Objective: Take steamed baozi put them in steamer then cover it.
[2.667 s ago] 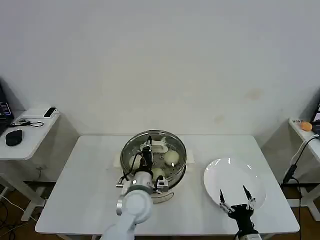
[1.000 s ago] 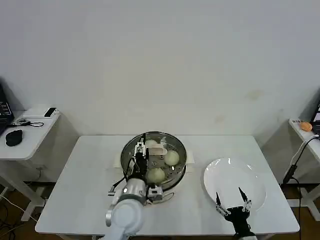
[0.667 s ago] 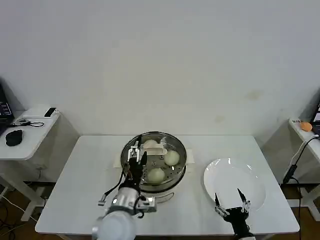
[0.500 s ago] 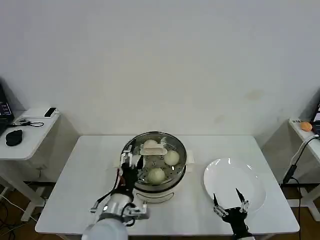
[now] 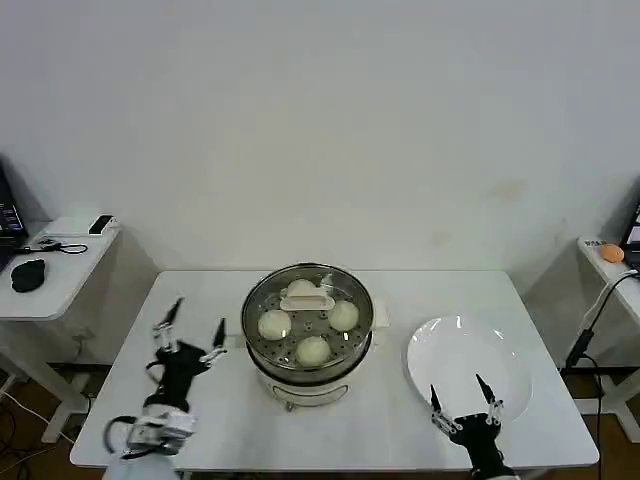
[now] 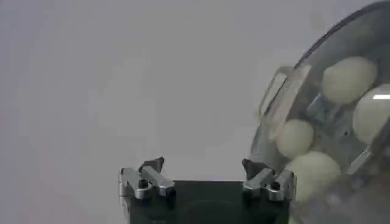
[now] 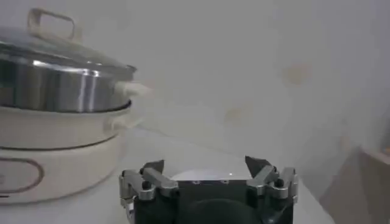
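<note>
The steamer [image 5: 300,372] stands mid-table, a shiny steel pot on a white base, also seen in the right wrist view [image 7: 55,79]. The clear glass cover [image 5: 352,296] rests on it, cream handle [image 5: 307,297] at its centre. Several cream-white baozi [image 5: 313,350] show through the glass, and again in the left wrist view [image 6: 295,137]. My left gripper [image 5: 200,311] stands open to the left of the steamer, apart from it, holding nothing [image 6: 203,167]. My right gripper [image 5: 455,383] is open over the near edge of the plate [image 7: 205,165].
A flat white plate [image 5: 465,350] lies right of the steamer. Bare white table [image 5: 200,290] surrounds both. A side desk [image 5: 50,265] with a mouse stands at far left, another surface with an orange item [image 5: 612,252] and a cable at far right.
My left gripper has let go over the steamer and drawn back to the left and nearer side, leaving the cover seated on it. The right gripper has barely shifted.
</note>
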